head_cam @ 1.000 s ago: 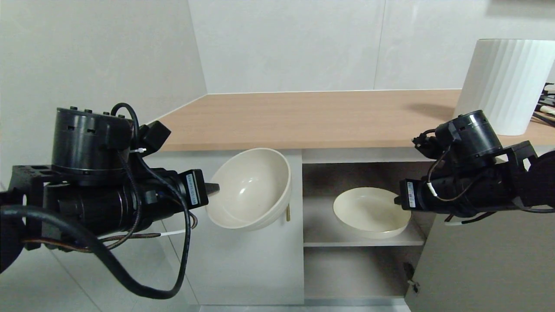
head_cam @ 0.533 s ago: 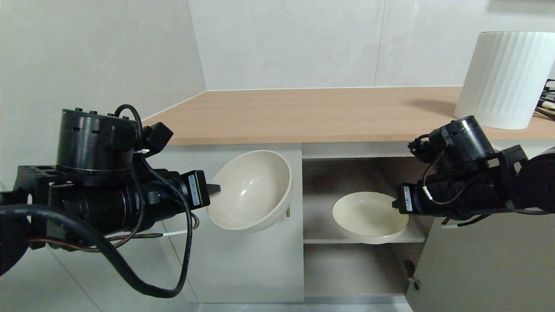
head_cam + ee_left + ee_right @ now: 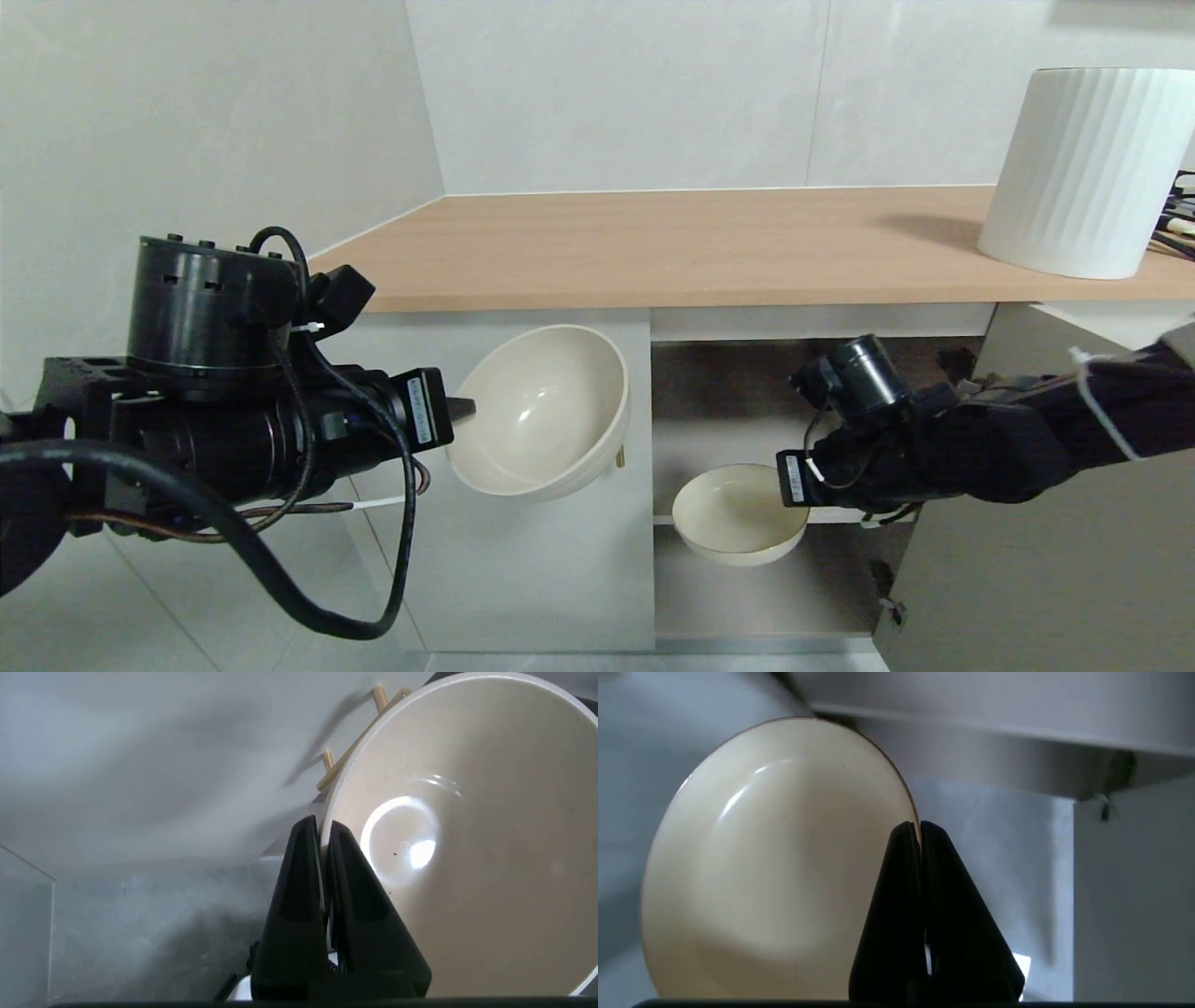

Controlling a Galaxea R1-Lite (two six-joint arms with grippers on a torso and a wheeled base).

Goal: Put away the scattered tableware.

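Head view: right gripper (image 3: pixel 782 478), clamped on the plate (image 3: pixel 733 511), had dipped lower at the open cabinet (image 3: pixel 709 383), so stowing looked close; left gripper (image 3: pixel 462 408) still pinched the bowl (image 3: pixel 546 411).

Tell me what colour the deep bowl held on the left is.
The deep round bowl is plain cream-white, clearest in the head view.

The scene is lit softly and brightly from above. A faint shadow is thrown to the left across the countertop (image 3: pixel 653 247) by the ribbed white container (image 3: pixel 1083 168). The open cabinet's interior (image 3: pixel 738 373) is left dim. A bright glare spot is seen inside the bowl (image 3: pixel 551 401), and a softer sheen is carried by the shallow dish (image 3: pixel 766 877), which is surrounded by gloom.
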